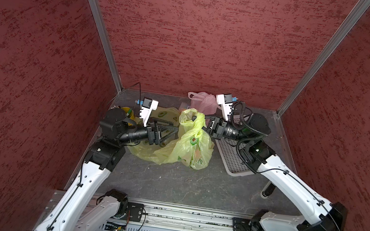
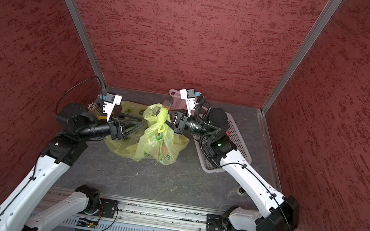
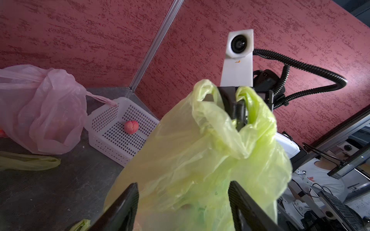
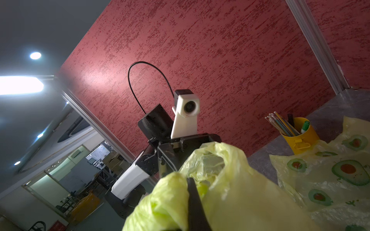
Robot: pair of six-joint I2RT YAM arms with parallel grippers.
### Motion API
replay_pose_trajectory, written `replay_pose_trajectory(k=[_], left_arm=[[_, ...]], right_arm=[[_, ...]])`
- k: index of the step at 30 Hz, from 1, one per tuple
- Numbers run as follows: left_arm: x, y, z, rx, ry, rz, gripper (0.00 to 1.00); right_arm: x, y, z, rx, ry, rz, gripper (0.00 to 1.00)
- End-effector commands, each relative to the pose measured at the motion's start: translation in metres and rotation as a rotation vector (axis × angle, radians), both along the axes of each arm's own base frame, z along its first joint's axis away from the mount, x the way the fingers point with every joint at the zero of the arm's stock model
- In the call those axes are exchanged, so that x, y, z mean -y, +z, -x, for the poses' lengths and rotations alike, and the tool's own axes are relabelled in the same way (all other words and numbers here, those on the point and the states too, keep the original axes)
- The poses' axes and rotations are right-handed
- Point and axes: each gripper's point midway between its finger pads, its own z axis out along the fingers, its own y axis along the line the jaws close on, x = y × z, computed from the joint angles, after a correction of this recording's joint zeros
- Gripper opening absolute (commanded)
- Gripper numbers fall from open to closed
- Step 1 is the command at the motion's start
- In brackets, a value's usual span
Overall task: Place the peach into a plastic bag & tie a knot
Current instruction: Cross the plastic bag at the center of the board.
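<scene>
Bag [image 1: 189, 143] top pinched in right hand [image 1: 196, 119] | left hand [image 1: 174, 129] spread, empty, just beside bag | bag hangs in the air

- You've got a pink bag [image 3: 44, 112] slumped on the counter [image 1: 181, 184] by the back wall, one handle draped on the rim of the white perforated basket [image 3: 104, 118].
- Your yellow cup [image 4: 300, 138] stands upright near the left wall, holding pencils [image 4: 280, 124] and a green marker [image 4: 305, 127].
- A flat avocado-print bag [image 4: 330, 180] lies just beside that cup.
</scene>
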Motion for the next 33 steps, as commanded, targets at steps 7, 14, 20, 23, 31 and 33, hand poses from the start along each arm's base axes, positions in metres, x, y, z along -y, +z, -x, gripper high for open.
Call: replay_pose_trajectory(k=[7, 14, 20, 23, 31, 33], left_arm=[[0.056, -0.013, 0.003, 0.029, -0.133, 0.045, 0.66], [0.077, -0.021, 0.01, 0.04, -0.17, 0.077, 0.19], [0.082, -0.024, 0.019, 0.062, -0.169, 0.066, 0.08], [0.083, -0.025, 0.018, 0.064, -0.159, 0.064, 0.06], [0.072, -0.039, -0.007, 0.037, -0.03, 0.066, 0.07], [0.064, -0.042, -0.016, 0.016, 0.01, 0.059, 0.07]], right_arm=[[-0.007, 0.004, -0.004, 0.024, 0.02, -0.001, 0.0], [0.001, 0.007, -0.022, 0.024, -0.121, -0.028, 0.0], [0.008, 0.007, -0.034, 0.017, -0.212, -0.058, 0.0], [0.006, 0.012, -0.028, 0.004, -0.16, -0.106, 0.0], [0.008, 0.027, -0.002, -0.014, -0.002, -0.215, 0.0], [0.008, 0.025, 0.0, -0.017, 0.008, -0.209, 0.0]])
